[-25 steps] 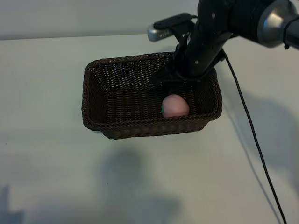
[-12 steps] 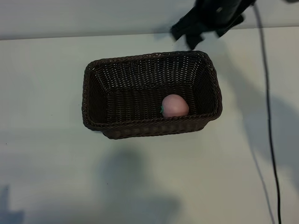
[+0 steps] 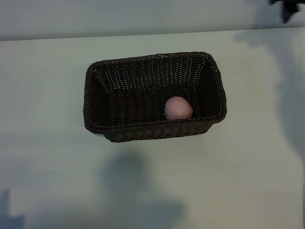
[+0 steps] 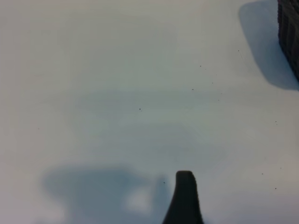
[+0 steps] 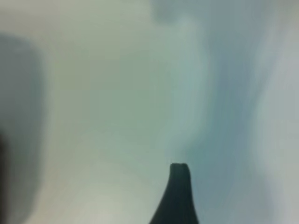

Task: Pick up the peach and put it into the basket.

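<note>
The pale-pink peach (image 3: 178, 108) lies inside the dark-brown wicker basket (image 3: 147, 60), against its near wall towards the right end. Nothing touches the peach. Only a dark bit of my right arm (image 3: 285, 6) shows, at the far right corner of the exterior view, well away from the basket. In the right wrist view a single dark finger (image 5: 177, 196) hangs over bare table with nothing beside it. My left arm is out of the exterior view. Its wrist view shows one finger (image 4: 185, 198) over bare table and a corner of the basket (image 4: 290, 32) farther off.
The basket stands in the middle of a pale table (image 3: 57, 162). Soft shadows lie on the table in front of the basket and along the right side.
My right arm has risen from over the basket's right end and drawn back to the far right corner, almost out of view. The peach stays put in the basket.
</note>
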Available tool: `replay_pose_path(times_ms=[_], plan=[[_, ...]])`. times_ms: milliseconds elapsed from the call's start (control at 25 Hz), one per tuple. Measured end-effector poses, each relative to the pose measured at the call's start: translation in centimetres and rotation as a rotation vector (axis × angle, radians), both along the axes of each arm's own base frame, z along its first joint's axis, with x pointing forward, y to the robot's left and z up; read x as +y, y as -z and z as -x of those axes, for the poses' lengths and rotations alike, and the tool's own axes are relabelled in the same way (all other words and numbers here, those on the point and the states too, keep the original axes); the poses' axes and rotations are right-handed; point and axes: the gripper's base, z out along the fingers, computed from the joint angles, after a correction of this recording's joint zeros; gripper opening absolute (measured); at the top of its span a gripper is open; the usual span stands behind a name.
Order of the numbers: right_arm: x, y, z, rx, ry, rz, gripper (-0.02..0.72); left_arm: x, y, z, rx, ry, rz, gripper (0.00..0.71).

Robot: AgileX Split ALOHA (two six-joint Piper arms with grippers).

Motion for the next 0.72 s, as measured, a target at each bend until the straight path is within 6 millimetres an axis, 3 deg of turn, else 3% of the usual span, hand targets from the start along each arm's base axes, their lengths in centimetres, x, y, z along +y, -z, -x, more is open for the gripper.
replay_pose_path(times_ms=[160,440,560,720], plan=[[-3.4,0.0,0.4,0.003,0.068,0.004,0.595,0.0,0.0,0.0,0.000,0.000,0.000,0.594],[-4.5,-0.5,1.0,-0.008,0.095,-0.005,0.595,0.0,0.0,0.0,0.000,0.000,0.000,0.594],[-4.0,-3.9,3.5,-0.072,0.094,0.000,0.594,0.0,0.0,0.0,0.000,0.000,0.000,0.594],[-3.1,-8.7,8.8,-0.172,0.091,0.020,0.594,0.0,0.0,0.0,0.000,0.000,0.000,0.594]])
